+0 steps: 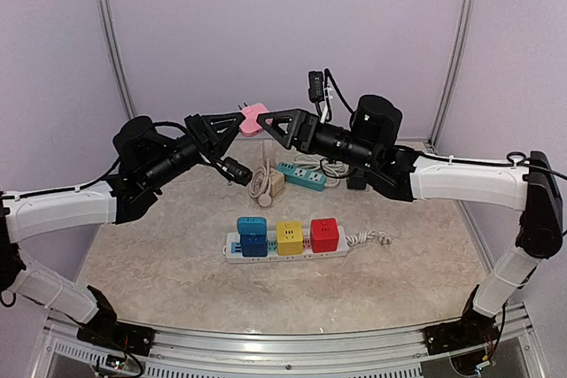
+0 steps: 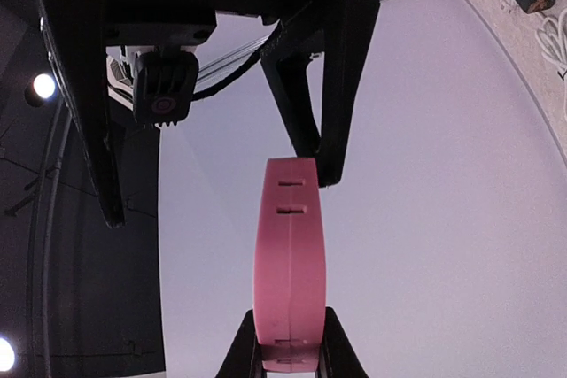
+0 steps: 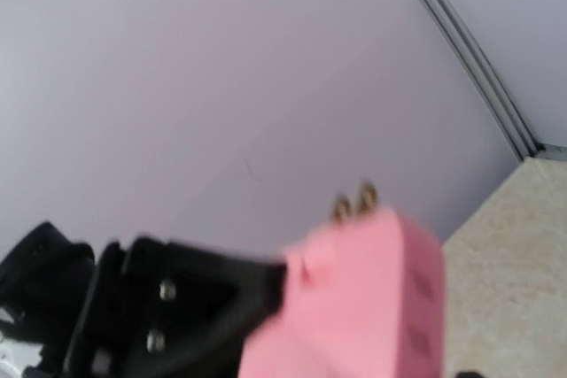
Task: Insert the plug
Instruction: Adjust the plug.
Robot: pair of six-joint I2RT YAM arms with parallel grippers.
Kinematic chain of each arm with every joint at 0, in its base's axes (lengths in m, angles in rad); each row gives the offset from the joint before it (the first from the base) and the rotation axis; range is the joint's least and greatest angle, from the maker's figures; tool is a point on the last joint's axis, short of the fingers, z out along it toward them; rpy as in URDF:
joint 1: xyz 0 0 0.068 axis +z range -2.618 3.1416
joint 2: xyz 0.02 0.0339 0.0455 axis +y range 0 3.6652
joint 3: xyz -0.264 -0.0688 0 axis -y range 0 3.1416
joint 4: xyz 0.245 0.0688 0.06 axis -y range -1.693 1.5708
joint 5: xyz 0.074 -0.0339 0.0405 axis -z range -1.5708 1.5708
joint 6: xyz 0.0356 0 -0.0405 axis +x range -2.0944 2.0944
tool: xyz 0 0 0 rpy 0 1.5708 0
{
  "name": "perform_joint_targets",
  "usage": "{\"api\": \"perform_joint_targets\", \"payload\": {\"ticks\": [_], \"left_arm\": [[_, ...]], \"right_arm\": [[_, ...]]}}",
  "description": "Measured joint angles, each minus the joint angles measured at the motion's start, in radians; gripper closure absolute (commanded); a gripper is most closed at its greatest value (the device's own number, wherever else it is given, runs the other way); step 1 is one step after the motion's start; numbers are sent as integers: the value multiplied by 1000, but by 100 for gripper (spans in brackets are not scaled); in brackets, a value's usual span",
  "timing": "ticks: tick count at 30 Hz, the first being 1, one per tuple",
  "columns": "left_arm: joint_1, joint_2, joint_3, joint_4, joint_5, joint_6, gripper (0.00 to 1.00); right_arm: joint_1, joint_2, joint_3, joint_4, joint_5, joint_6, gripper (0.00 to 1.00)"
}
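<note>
My left pincer (image 2: 291,347) is clamped on the pink plug adapter (image 2: 290,254), held aloft. My right pincer (image 1: 266,123) gapes empty just beside its far end. I judge this is mid-handover. Next my right pincer closes on it, and my left lets go.

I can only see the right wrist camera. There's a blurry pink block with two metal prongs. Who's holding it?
Observer: The left pincer is shut on the pink plug, gripping its lower end.
Operator: Is my right pincer grabbing it too?
Observer: No. The right pincer is open, fingers spread wide, with one finger right by the plug's upper end.
Operator: Where could the plug go?
Observer: Probably below. A white power strip lies on the table, with a blue cube, a yellow cube and a red cube sitting on it.
</note>
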Motion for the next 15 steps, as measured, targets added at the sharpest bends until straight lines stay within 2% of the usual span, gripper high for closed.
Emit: {"api": "perform_joint_targets", "payload": {"ticks": [5, 9, 13, 14, 15], "left_arm": [[-34, 6, 3, 9, 3, 18, 100], [-45, 6, 5, 16, 6, 39, 100], [-41, 5, 5, 57, 10, 96, 100], [-41, 5, 5, 60, 15, 101, 93], [-41, 5, 5, 59, 17, 103, 72]], "right_arm": [[-1, 53, 50, 19, -24, 26, 61], [-2, 72, 57, 36, -46, 65, 100], [-3, 66, 72, 72, -63, 161, 100], [-3, 64, 72, 74, -68, 163, 100], [-3, 64, 72, 73, -70, 163, 100]]}}
